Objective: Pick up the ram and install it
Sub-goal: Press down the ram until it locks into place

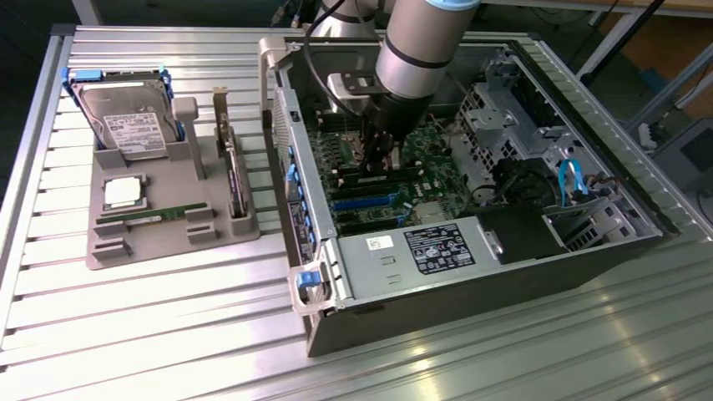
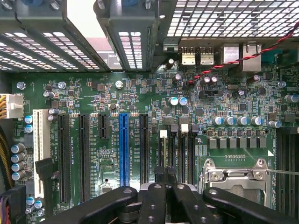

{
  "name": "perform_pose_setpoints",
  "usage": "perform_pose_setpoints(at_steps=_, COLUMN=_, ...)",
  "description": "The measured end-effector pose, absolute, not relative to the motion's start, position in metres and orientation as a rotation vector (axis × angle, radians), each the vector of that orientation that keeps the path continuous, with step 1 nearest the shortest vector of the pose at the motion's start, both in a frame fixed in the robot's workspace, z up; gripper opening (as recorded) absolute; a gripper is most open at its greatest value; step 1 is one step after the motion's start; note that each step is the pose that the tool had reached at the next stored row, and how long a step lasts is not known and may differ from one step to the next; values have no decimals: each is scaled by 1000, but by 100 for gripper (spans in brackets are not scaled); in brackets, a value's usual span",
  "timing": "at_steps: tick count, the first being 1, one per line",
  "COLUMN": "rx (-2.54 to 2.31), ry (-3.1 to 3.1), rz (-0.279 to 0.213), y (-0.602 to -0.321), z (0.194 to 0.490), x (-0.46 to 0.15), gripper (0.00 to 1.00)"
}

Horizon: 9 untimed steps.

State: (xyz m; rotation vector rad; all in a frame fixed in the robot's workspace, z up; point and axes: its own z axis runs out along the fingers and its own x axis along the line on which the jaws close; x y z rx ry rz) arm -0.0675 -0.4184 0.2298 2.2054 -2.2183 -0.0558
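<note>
Wrist view: the gripper (image 2: 166, 186) is clenched, its black, bolted fingers (image 2: 152, 203) pressed together with nothing visibly held between them. Just beyond the tips run the memory slots (image 2: 177, 151), narrow black channels with white latches, empty as far as I can tell. Beside them sit a blue slot (image 2: 123, 149) and the shiny metal processor socket (image 2: 233, 179), all on a dense green motherboard (image 2: 93, 100).

In the exterior view the gripper (image 1: 373, 154) hangs inside the open computer case (image 1: 292, 167), low over the board. The ram (image 1: 150, 215) is not there: a thin green stick, it lies flat in a grey moulded tray (image 1: 167, 251) on the ribbed metal table (image 1: 167, 334). That puts it well apart, towards the exterior view's left, beyond the case wall. Its long axis runs roughly across that view. Farther back on the tray are a square silver processor chip (image 1: 123, 192), a standing expansion card (image 1: 234, 180) and a hard drive (image 1: 128, 117).
</note>
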Motion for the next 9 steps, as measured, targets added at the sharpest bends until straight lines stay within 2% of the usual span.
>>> perform_pose_setpoints(at_steps=4, rx=2207, ry=-2219, rz=-57, y=-418, z=232, x=-67, gripper=10)
perform_pose_setpoints(at_steps=9, rx=2205, ry=-2218, rz=-55, y=-418, z=250, x=-67, gripper=10)
